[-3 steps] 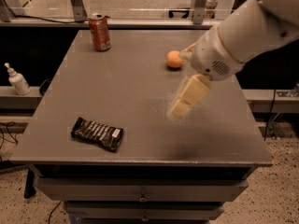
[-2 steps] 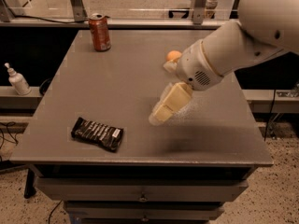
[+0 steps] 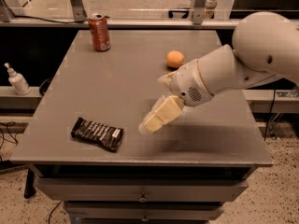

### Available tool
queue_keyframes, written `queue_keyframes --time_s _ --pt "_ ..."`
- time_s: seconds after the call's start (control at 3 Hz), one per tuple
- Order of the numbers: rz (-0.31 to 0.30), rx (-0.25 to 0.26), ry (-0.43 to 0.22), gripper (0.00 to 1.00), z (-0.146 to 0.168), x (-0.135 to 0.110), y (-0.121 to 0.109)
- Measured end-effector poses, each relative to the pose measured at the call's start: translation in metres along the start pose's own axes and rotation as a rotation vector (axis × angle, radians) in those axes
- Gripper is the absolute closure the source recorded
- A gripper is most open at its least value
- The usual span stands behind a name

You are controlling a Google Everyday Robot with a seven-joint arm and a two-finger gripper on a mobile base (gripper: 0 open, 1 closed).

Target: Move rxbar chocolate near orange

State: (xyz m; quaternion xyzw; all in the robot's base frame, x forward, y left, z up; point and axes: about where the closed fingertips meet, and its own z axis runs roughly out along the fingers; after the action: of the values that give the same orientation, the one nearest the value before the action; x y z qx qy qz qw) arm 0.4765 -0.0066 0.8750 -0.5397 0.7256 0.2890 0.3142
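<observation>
While gripper (image 3: 150,123) hangs low over front-middle of table (image 3: 117,83), angled down-left: spread wide open. To its left, apart from it, rxbar chocolate (image 3: 97,134) flat near front-left edge. orange (image 3: 175,59) toward back right, well apart from bar. Red soda can (image 3: 99,32) upright, back left.

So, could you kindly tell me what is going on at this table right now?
A one-armed robot appears to be going for the rxbar chocolate, which lies untouched near the front left edge of the table. Its tool hovers just right of the bar, above the tabletop. The orange sits farther back, and a red soda can stands at the far left.
</observation>
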Motion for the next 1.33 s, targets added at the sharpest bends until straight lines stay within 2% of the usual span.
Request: queue_keyframes --time_s 0.33,0.67,1.0,1.33 --pt "-0.001 -0.019 -0.089 0.0 -0.003 0.002 0.002" --pt "0.021 -0.047 -0.264 0.0 0.012 0.005 0.013" --pt "0.036 -0.061 -0.375 0.0 0.035 -0.001 0.026" --pt "0.033 -0.049 -0.38 0.0 0.058 -0.009 0.038"
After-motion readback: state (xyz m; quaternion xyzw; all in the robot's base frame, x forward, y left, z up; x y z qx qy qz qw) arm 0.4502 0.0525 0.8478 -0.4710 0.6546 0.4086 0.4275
